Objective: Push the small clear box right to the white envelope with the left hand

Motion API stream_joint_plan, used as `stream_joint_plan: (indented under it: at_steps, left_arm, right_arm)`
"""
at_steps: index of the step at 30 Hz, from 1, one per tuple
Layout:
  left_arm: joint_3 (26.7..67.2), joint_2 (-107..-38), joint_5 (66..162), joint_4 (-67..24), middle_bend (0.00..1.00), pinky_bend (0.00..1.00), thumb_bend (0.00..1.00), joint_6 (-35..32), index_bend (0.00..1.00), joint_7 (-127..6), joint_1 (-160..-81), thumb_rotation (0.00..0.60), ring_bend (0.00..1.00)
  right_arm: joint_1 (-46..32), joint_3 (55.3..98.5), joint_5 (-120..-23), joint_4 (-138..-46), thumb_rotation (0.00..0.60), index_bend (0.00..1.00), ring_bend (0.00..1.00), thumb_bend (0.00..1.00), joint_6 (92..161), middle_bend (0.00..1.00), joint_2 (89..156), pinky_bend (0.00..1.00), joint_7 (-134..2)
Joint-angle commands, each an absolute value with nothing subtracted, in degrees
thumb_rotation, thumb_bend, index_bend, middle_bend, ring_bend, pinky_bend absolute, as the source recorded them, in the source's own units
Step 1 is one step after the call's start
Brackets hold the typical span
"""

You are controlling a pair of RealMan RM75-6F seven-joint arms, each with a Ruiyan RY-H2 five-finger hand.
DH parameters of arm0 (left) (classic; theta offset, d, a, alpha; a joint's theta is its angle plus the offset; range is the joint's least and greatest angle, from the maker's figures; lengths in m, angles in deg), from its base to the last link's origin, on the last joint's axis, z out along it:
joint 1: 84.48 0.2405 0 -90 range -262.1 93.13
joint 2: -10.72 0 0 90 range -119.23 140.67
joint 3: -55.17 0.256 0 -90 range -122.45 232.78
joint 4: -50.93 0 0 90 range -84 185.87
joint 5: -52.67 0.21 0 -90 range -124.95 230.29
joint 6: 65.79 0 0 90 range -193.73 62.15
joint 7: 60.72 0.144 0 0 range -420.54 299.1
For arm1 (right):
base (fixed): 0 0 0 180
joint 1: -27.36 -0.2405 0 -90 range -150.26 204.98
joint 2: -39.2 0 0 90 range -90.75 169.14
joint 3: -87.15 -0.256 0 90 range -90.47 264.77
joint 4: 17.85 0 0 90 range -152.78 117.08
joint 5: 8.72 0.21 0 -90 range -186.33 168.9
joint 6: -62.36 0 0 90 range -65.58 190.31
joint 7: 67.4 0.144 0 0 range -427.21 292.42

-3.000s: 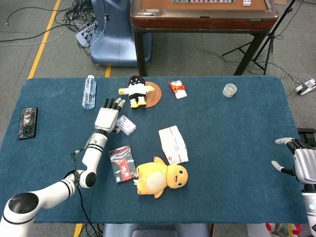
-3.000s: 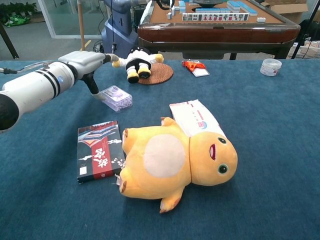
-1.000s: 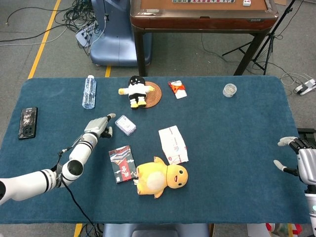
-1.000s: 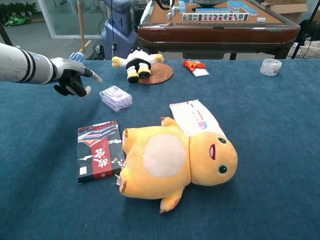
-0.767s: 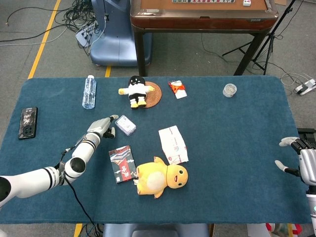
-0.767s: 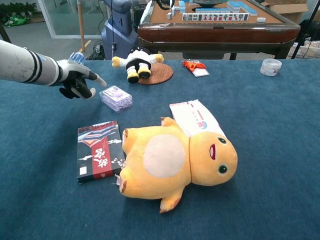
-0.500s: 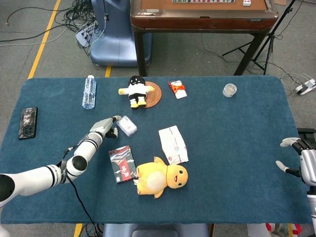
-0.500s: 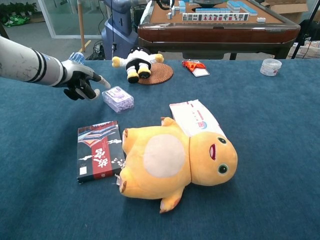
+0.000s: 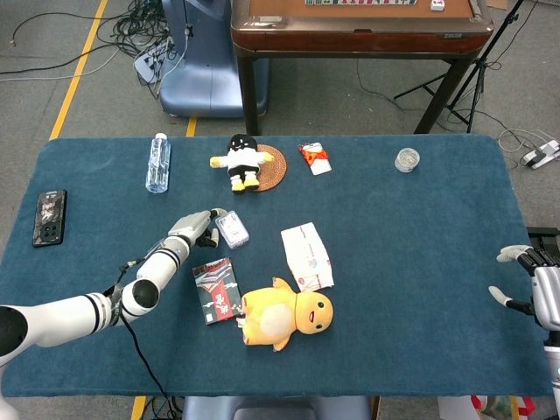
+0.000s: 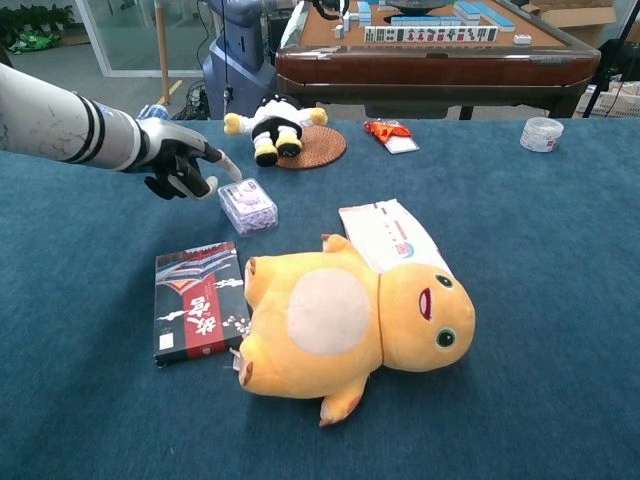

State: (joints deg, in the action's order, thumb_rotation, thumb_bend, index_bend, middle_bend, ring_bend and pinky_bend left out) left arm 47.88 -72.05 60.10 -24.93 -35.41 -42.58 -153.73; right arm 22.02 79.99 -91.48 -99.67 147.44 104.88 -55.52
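Near edge of the table [image 9: 420, 341]: yellow plush duck [image 10: 345, 320] lying on its back, dark red-and-black card box [image 10: 195, 299] just to its left. Right hand [image 9: 534, 289] at the table's right edge, fingers spread, holding nothing, well apart from the work.

Middle of table: white envelope [image 10: 390, 235], near end tucked against the duck's head. Small clear box [image 10: 247, 205] sits left of it on bare cloth, a clear gap between them. Left hand [image 10: 180, 158] is at the box's left end, fingers mostly curled with one extended and touching or just short of the box's corner; it grips nothing. Push looks under way, not finished.

Far edge: black-and-white plush on a round woven mat [image 9: 273, 166], water bottle [image 9: 157, 162], red packet, small clear cup.

Risks, as judged: contact is at a corner, so the box may spin or slip off the fingertip rather than travel right. Pushed too far, it could ride onto the envelope or shift it.
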Motion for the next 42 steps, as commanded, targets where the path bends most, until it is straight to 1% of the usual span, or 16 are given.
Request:
stream_joint_plan:
  at_steps: [1, 9, 16, 29, 42]
  left_arm:
    - [48.0, -71.8, 61.1, -25.7, 1.0, 1.0, 0.74, -34.8, 0.14, -43.3, -153.7, 0.6, 1.0]
    - [49.3, -70.6, 62.6, -28.5, 1.0, 1.0, 0.74, -33.4, 0.15, -44.6, -153.7, 0.6, 1.0]
    - [49.5, -71.5, 62.1, -26.9, 1.0, 1.0, 0.74, -31.2, 0.15, -45.8, -153.7, 0.6, 1.0]
    - [51.8, -73.5, 57.7, -22.7, 1.0, 1.0, 0.74, -34.3, 0.15, -44.5, -155.7, 0.6, 1.0]
    - [51.4, -72.0, 60.9, -26.7, 1.0, 1.0, 0.74, -33.5, 0.15, -45.5, -155.9, 0.6, 1.0]
  right_arm:
    - [22.0, 80.0, -91.6, -99.6, 0.6, 0.45, 0.29, 0.0, 147.5, 0.37, 104.9, 0.4, -55.5]
    - [22.0, 80.1, -91.8, -99.4, 0.6, 0.45, 0.29, 0.0, 147.5, 0.37, 105.2, 0.4, -55.2]
    - [22.0, 80.2, -91.9, -99.2, 0.6, 0.45, 0.29, 0.0, 147.4, 0.37, 105.4, 0.4, -55.2]
    - [22.0, 80.2, -91.6, -98.8, 0.6, 0.45, 0.29, 0.0, 147.0, 0.37, 105.7, 0.4, -55.1]
    - [22.0, 80.2, -91.7, -98.6, 0.6, 0.45, 0.29, 0.0, 146.9, 0.37, 105.9, 0.4, -54.9]
